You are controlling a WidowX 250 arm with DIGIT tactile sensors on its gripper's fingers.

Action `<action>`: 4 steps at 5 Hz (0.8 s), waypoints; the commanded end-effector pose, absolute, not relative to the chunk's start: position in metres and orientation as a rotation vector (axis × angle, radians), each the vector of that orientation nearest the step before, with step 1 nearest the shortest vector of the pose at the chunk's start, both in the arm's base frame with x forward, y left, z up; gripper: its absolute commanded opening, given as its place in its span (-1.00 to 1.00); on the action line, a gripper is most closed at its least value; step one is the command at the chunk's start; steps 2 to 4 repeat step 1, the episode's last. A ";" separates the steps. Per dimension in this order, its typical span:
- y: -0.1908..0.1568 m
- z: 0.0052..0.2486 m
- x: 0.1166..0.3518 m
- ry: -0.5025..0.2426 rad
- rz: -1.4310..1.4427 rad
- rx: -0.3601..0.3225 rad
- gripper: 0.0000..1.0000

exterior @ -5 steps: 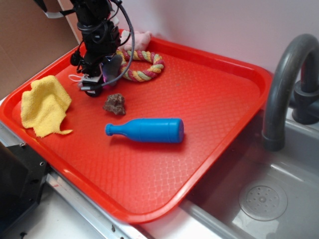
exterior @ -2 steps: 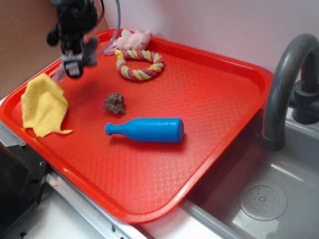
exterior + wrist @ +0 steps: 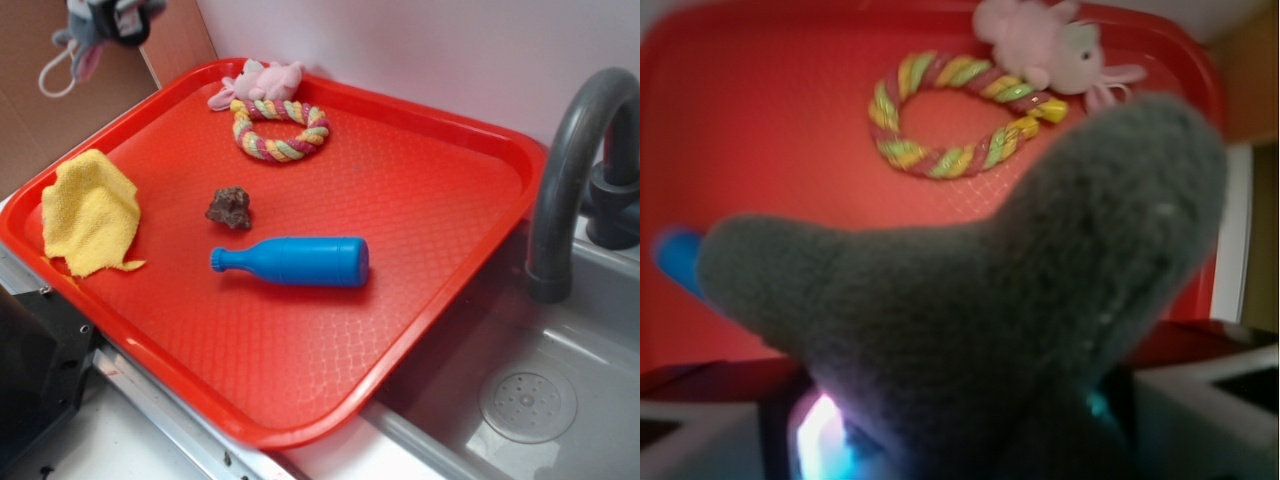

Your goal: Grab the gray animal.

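Observation:
The gray animal [image 3: 78,40], a small gray plush mouse with a white loop between its ears, hangs in my gripper [image 3: 112,16] at the top left of the exterior view, high above the red tray's [image 3: 440,130] far left corner. Most of the gripper is cut off by the frame's top edge. In the wrist view the gray plush [image 3: 970,300] fills the picture, pinched between my jaws at the bottom, with the tray far below.
On the tray lie a pink plush animal [image 3: 262,78], a braided rope ring [image 3: 280,130], a small dark brown lump [image 3: 230,207], a blue bottle [image 3: 292,261] and a yellow cloth [image 3: 90,212]. A sink with a gray faucet [image 3: 575,170] is at right.
My gripper has risen up and to the left from the tray's back left part, lifting the gray mouse off the tray until it is nearly out of the frame.

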State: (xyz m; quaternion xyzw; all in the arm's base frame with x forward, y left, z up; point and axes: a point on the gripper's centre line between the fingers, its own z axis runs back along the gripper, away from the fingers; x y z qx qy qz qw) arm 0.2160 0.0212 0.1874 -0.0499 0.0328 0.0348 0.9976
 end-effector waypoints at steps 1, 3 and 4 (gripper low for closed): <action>-0.011 0.215 0.239 -0.102 -0.089 0.011 -1.00; -0.011 0.215 0.239 -0.102 -0.089 0.011 -1.00; -0.011 0.215 0.239 -0.102 -0.089 0.011 -1.00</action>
